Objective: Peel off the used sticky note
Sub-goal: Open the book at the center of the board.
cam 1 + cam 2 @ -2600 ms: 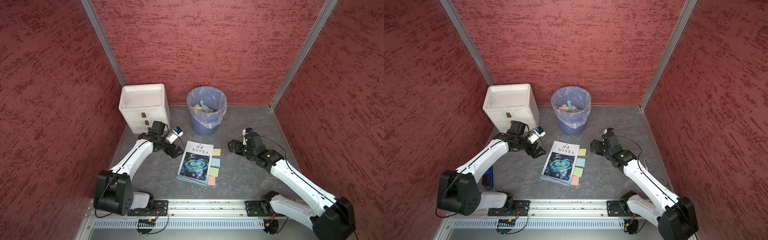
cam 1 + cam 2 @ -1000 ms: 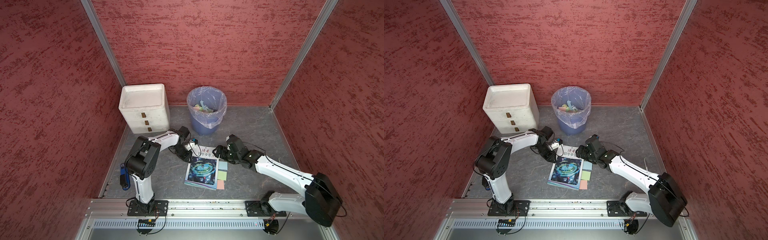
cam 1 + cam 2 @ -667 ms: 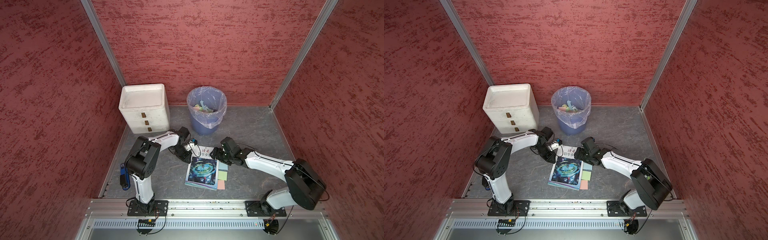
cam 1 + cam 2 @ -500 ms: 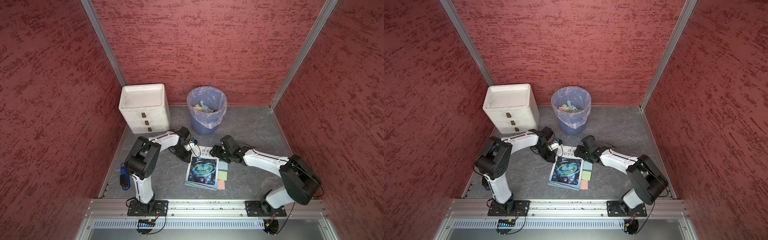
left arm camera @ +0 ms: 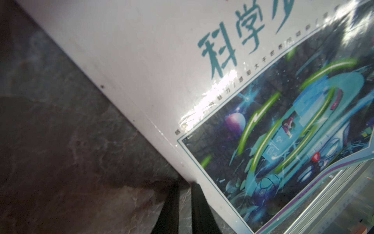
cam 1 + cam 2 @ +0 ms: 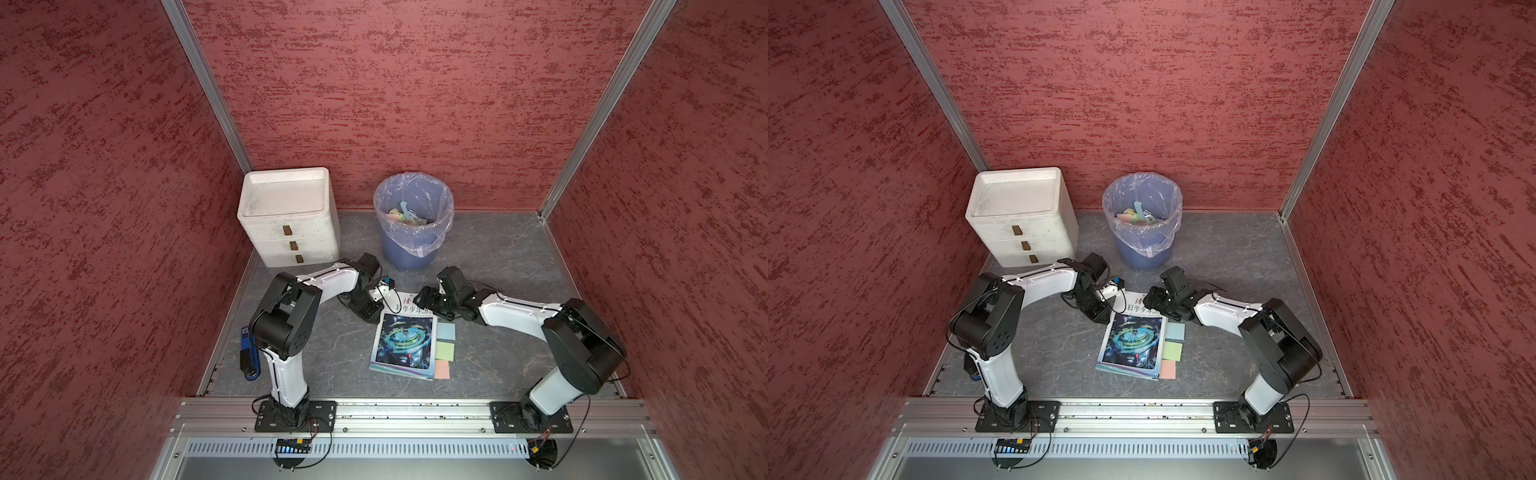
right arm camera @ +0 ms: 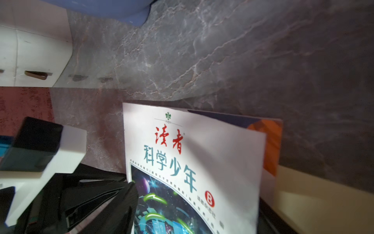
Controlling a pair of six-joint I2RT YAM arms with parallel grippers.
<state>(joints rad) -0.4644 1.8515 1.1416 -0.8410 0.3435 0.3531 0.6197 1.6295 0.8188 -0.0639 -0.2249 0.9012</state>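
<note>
Robot test cell, laboratory type: red textured panels (image 6: 374, 83) in aluminium framing (image 6: 204, 83) enclose a grey tabletop (image 6: 498, 249). Arm mounting rail (image 6: 415, 409) at 6 o'clock.

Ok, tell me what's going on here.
Both arms are working at a magazine lying on the table, with sticky notes poking out along one edge. The left gripper has its fingers nearly together at the spine edge. The right gripper is at the far corner, by the yellow sticky note, which lies flat, not yet peeled.
</note>
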